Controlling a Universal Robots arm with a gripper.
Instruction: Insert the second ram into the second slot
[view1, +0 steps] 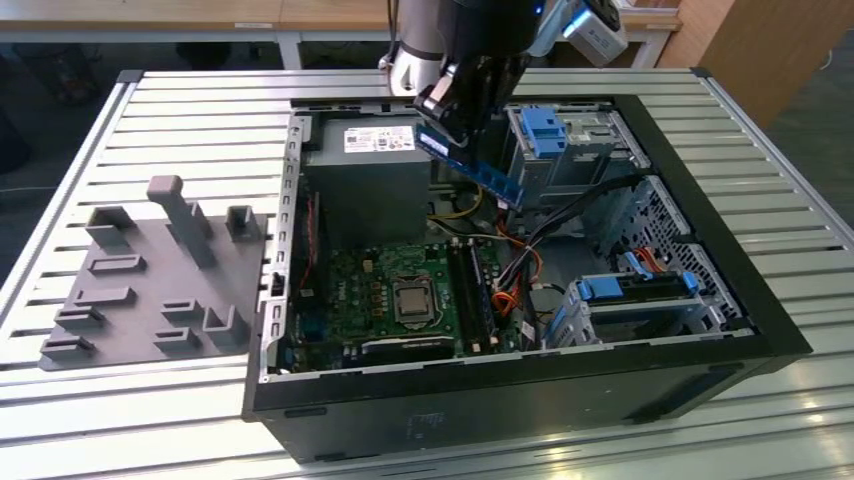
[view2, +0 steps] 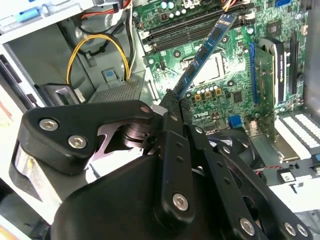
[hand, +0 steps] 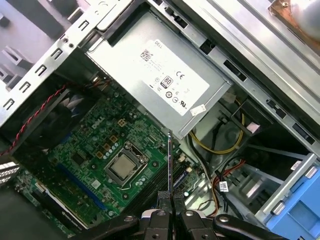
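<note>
While the second ram (view1: 474, 168) is pinched tightly near its middle by the gripper (view1: 447, 118), it is carried in the air over the open computer case (view1: 747, 300). It is slanted, close to the power supply (view1: 363, 170) and the blue drive-bay tabs (view1: 545, 130), and well apart from the black slots (view1: 471, 290) on the motherboard (view1: 350, 290). In the second wrist view the stick (view2: 205, 50) is seen projecting from the gripper (view2: 172, 97) toward the board, its far end over the region of the slots (view2: 185, 31). In the first wrist view it (hand: 170, 160) is seen edge-on as a thin line rising from the gripper (hand: 171, 202), beside the processor socket (hand: 122, 167). Nothing has been seated yet, and whether a neighbouring slot is already filled cannot be told. Several hazards can be judged from this pose. Because the stick is gripped near its middle only, it could be levered round in the grasp as soon as either end meets resistance. If the tilt is not taken out, one corner would be driven into the slot first and the card could be jammed or its contacts scraped. Since the slots lie just beside one another, a small sideways error could place it in the wrong one. The orange and black cables (view1: 514, 245) beside the slots could also be snagged.
</note>
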